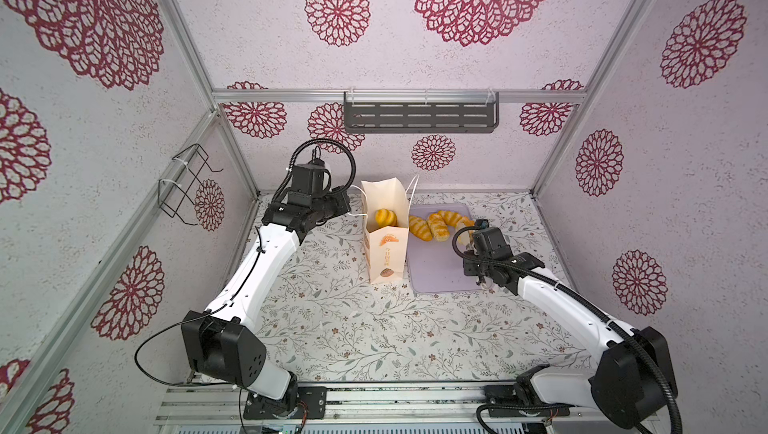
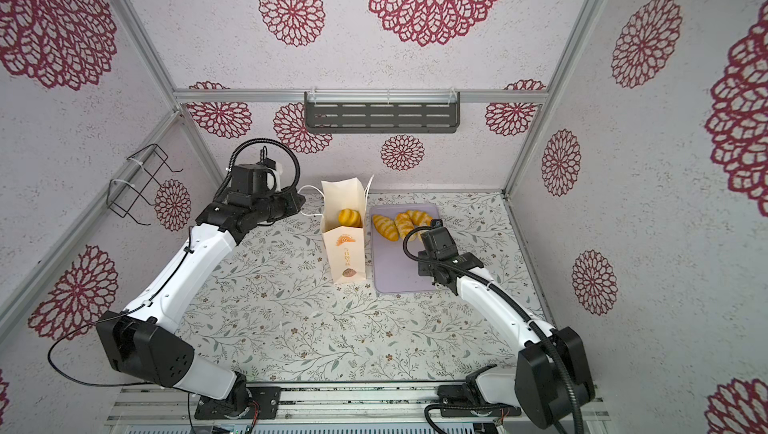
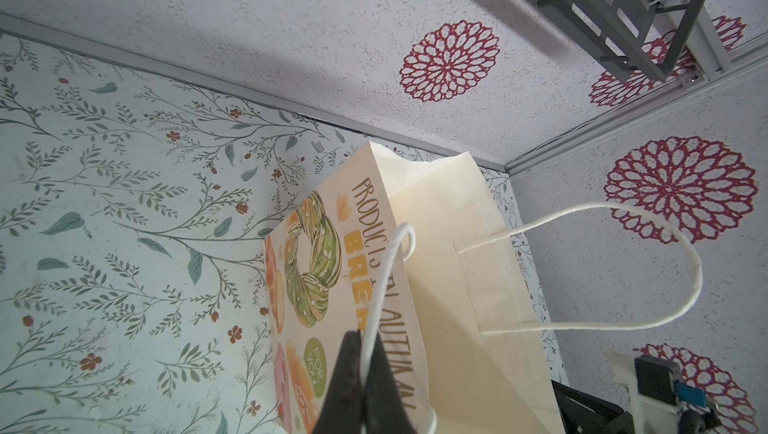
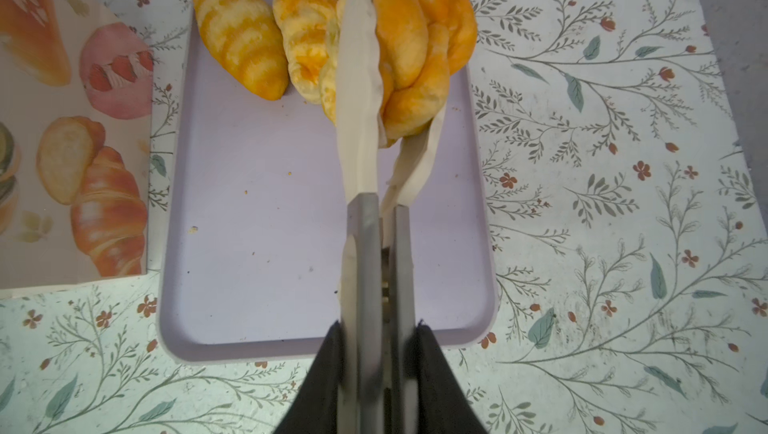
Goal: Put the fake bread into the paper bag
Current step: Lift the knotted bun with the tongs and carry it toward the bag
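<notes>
Inside crimson-rosette walls, the floral-print counter [image 1: 332, 328] is carrying a tall cream paper bag [image 1: 386, 253], standing upright with its mouth facing up and its long axis vertical. One round golden toy bun [image 1: 385, 217] is already sitting inside. At least three striped golden rolls [image 4: 239, 35] are waiting on the flat lilac tray [image 4: 270, 203] just beside it. Your left fingers [image 3: 345, 369] are pinching the bag's white cord handle [image 3: 388, 270]. Your right fingers [image 4: 328, 369] are squeezing grey metal tongs [image 4: 361, 99], which are clamping one roll [image 4: 409, 50] lengthwise along the blades.

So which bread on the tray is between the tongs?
The twisted roll farthest from the paper bag, pinched by the tongs; the striped roll nearest the bag lies free.
</notes>
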